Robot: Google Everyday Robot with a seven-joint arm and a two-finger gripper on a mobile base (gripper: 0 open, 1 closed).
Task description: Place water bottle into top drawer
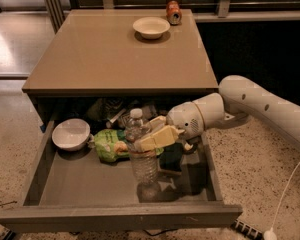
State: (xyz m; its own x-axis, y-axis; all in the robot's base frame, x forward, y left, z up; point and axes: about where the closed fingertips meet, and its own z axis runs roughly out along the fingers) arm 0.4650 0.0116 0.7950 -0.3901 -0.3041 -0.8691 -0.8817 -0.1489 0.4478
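**While the bottle stands inside the drawer: placement, short of release**

Camera view. Where the wide, shallow grey top drawer [115,217] is pulled out beneath the tan cabinet surface [115,59], the clear ribbed plastic water bottle [142,166] with a white cap stands upright inside it, right of centre. Its base is at or just above the flat floor; which of the two cannot be told. The cream two-finger gripper [149,140], at the end of the white arm [270,109] reaching in from the right, sits at the bottle's shoulder. The jaws are clasped on the bottle there, one finger crossing its front. Just beside the bottle to the left lies a crumpled green bag [110,146]. A round white bowl [71,133] rests at the drawer's left side. On the surface above, well apart from the work, stand a second white bowl [151,27] and an orange soda can [173,12].

Judged step: the placement itself, with release not yet made. The next move calls for settling the base flat on the floor and parting the jaws. The gripper must then lift clear without brushing the tall, light bottle, which would likely tip easily.
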